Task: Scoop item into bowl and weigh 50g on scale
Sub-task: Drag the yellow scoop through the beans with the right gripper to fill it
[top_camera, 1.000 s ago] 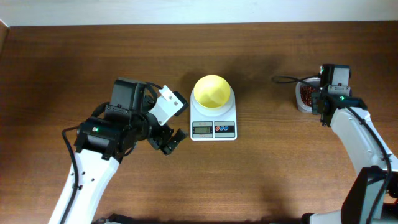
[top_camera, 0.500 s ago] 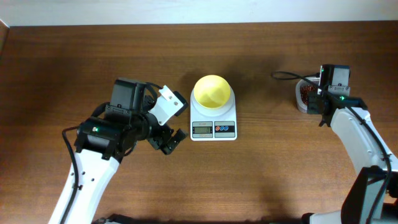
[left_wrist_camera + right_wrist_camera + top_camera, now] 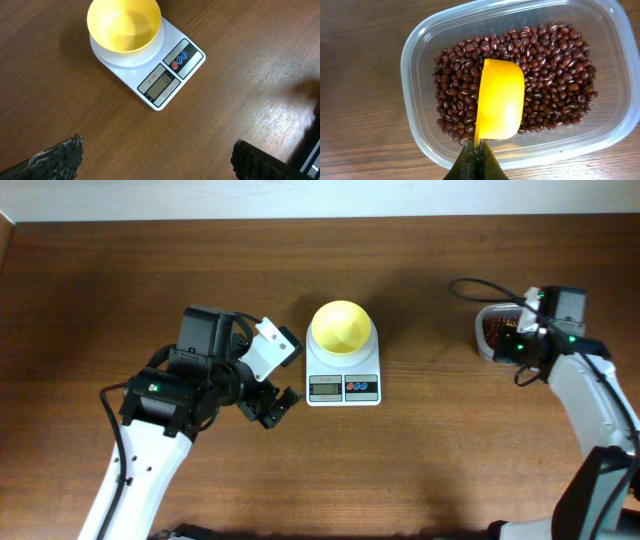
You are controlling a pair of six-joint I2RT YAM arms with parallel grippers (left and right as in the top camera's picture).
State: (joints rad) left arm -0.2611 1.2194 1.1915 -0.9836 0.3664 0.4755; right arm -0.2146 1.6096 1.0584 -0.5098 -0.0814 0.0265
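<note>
Above glossy oval beans [image 3: 560, 75] hangs a smooth rounded yellow scoop [image 3: 501, 100]

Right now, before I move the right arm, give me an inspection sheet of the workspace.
Surface: brown wooden table.
Job's things: small pale yellow plastic bowl, empty, on white digital scale; dark reddish-brown beans in clear plastic tub.
Clutter: nothing seen.
Grippers: left gripper open, empty; right gripper shut on darker yellow scoop, over the beans.
Cables: black cable looping behind the tub.
Surroundings: pale strip beyond table's far edge.
</note>
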